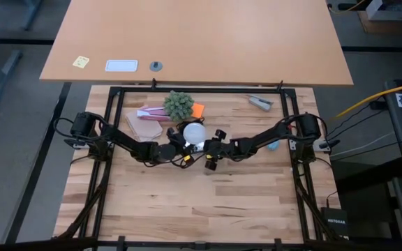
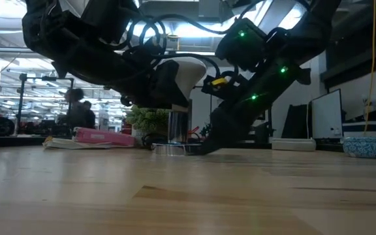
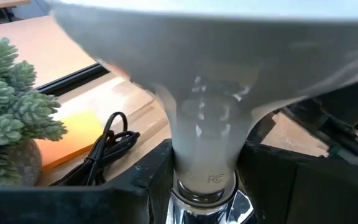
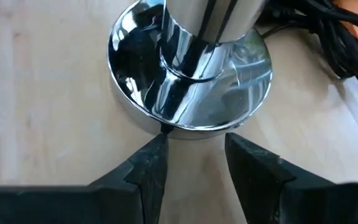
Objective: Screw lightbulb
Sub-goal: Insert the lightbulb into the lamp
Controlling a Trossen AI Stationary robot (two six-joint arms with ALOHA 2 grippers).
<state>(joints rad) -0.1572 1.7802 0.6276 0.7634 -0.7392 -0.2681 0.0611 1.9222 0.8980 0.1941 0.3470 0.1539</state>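
High view: I am bringing both arms together at the lightbulb (image 1: 195, 130), just beside the succulent (image 1: 179, 104).

Low view: the bulb is standing upright on the chrome socket base (image 2: 170, 148), presumably for threading.

Left wrist view: my left gripper (image 3: 197, 171) is clasping the bulb's neck, one finger on each side, likely to turn it.

Right wrist view: my right gripper (image 4: 194, 158) is moving close by the base rim, jaws parted and empty, probably to steady it.

Both arms reach inward to mid-table, left gripper (image 1: 175, 144) and right gripper (image 1: 202, 148) jaws parted.
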